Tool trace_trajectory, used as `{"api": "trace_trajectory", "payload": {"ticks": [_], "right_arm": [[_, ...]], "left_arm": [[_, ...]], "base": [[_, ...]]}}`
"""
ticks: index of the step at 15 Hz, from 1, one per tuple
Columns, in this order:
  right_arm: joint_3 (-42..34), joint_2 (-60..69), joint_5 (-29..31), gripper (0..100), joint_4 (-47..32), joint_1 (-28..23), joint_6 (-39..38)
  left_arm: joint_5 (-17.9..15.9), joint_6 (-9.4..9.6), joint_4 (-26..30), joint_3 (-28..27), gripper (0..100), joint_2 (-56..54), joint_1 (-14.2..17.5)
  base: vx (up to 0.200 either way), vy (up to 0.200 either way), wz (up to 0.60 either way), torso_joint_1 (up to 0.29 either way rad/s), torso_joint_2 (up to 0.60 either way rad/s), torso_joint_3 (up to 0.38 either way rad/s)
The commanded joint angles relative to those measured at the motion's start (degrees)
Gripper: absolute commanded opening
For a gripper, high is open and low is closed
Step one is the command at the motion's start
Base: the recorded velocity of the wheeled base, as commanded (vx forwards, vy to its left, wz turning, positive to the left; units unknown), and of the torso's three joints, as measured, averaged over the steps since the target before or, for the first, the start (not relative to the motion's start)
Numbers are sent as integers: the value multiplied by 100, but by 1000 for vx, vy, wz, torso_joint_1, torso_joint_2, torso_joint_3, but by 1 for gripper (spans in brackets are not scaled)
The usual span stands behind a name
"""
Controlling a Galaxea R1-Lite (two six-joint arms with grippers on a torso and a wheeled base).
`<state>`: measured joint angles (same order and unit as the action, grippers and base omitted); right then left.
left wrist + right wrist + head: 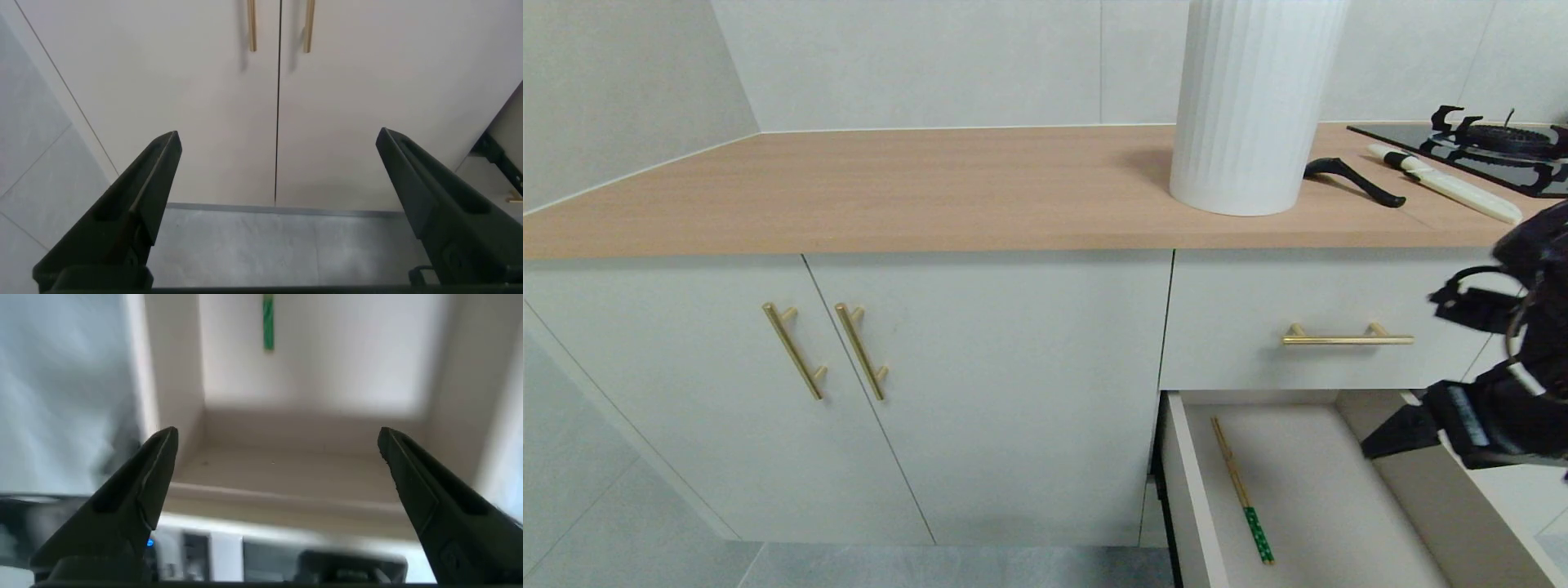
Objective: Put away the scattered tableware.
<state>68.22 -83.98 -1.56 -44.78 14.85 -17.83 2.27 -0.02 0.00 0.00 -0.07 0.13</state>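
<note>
I see the chopsticks [1241, 488] lying inside the open drawer [1186, 482], close to its left wall, with their green ends toward its front. My right tool [274, 445] hangs over the drawer, fingers spread wide with nothing between them. My left tool [278, 147] faces the 2 cabinet doors [163, 106] beside the drawer, also wide open and empty. On the counter [931, 188] above the drawer are a white ribbed vase [1250, 106], a black-handled utensil [1356, 181] and a white knife [1450, 184].
</note>
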Motion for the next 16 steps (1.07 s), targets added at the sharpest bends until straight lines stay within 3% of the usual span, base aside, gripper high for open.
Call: {"api": "trace_trajectory", "payload": {"ticks": [1,5,9,16], "right_arm": [[332,690,-64,100,-110,-518,289],[183,760,-55,100,-66,-606,615],[-169,936,-55,100,382,-606,773],[-300,883,-55,100,523,-597,773]], "left_arm": [[2,2,0,0,100,7,4],[2,-6,0,0,100,7,4],[2,2,0,0,100,7,4],[2,2,0,0,100,7,4]], "base": [[0,0,0,0,0,0],[0,0,0,0,0,0],[0,0,0,65,-229,-243],[0,0,0,140,-486,-302]]}}
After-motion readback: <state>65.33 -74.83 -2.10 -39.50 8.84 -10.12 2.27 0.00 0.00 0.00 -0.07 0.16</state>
